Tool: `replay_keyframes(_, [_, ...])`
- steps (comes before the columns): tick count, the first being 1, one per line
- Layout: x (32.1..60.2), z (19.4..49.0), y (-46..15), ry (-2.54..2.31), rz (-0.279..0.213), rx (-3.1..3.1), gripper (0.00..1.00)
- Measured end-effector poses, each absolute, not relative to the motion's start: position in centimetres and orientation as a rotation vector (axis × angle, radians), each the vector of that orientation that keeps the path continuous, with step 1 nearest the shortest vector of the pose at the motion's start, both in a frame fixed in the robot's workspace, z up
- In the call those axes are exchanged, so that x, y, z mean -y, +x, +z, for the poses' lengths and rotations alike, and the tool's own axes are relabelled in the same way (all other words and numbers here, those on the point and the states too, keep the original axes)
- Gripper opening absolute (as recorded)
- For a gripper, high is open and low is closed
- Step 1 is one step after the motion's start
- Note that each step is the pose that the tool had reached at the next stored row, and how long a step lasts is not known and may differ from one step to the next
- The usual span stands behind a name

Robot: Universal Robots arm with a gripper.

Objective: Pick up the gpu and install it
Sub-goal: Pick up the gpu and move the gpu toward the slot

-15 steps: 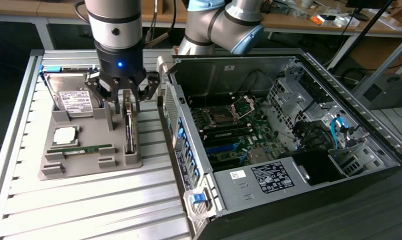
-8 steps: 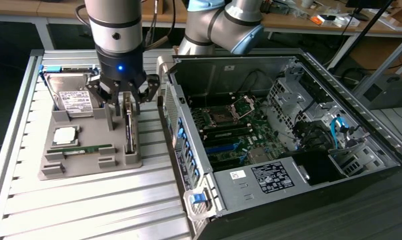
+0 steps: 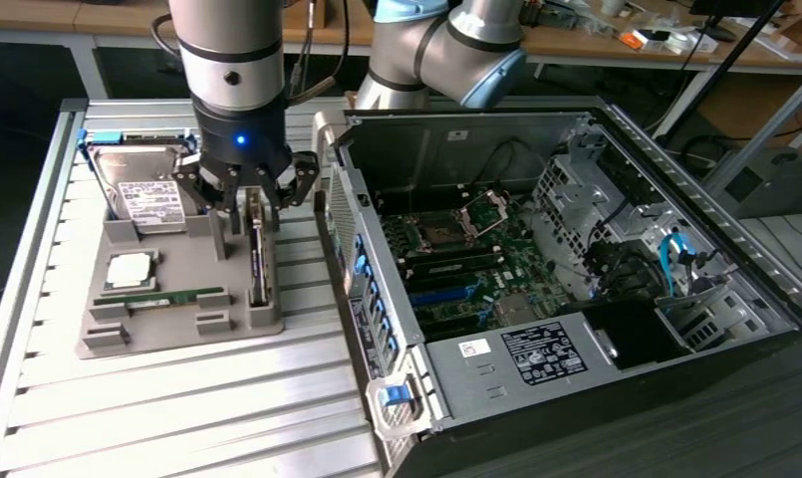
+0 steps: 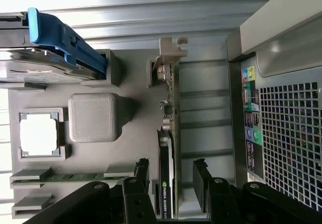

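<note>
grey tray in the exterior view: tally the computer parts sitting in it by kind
hard drive: 1
cpu chip: 1
ram stick: 1
gpu: 1
total: 4

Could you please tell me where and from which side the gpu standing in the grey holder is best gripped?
Probably by its free top edge, from straight above: the gpu stands on edge in the grey holder, thin, with both flat faces exposed. The open gripper hangs over it, a finger to each side.
</note>
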State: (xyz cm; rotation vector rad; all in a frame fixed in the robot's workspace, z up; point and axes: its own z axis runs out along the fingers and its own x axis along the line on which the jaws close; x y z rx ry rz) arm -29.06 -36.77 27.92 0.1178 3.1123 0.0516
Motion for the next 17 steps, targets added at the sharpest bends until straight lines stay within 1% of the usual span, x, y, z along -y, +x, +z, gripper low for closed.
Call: replay_keyframes(17, [36.8,26.5,-29.1,0.118,0.052,-3.112,0.48])
